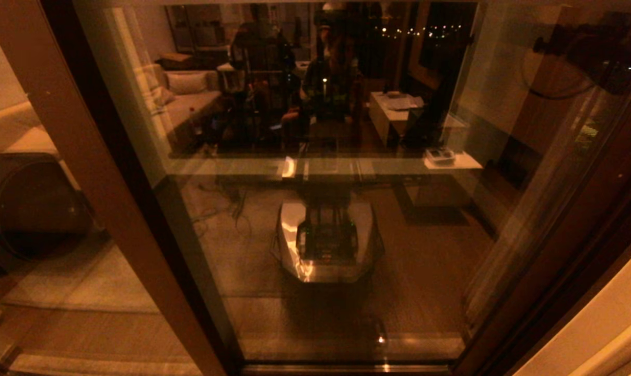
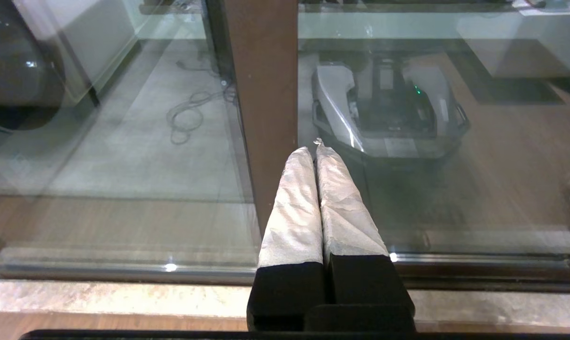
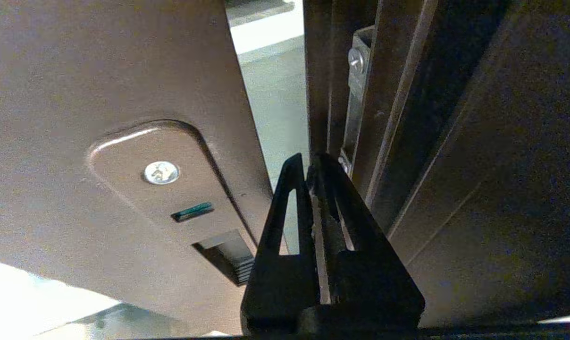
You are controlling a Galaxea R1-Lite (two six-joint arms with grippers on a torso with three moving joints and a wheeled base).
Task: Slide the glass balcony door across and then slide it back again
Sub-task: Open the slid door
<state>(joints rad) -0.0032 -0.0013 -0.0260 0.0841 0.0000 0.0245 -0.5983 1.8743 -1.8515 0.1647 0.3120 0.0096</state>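
The glass balcony door fills the head view, mirroring the room and my own base. Its dark brown upright edge with the handle plate and a bright screw shows close up in the right wrist view. My right gripper is shut on nothing. Its black tips sit in the narrow gap between that door edge and the fixed jamb. My left gripper is also shut, its white-wrapped fingers pointing at the lower part of a brown upright beside the glass. Neither gripper shows clearly in the head view.
A second brown-framed pane stands to the left, with a dark round shape in it. A metal strike plate is screwed to the jamb. The floor track and a pale stone sill run along the bottom. A cable lies beyond the glass.
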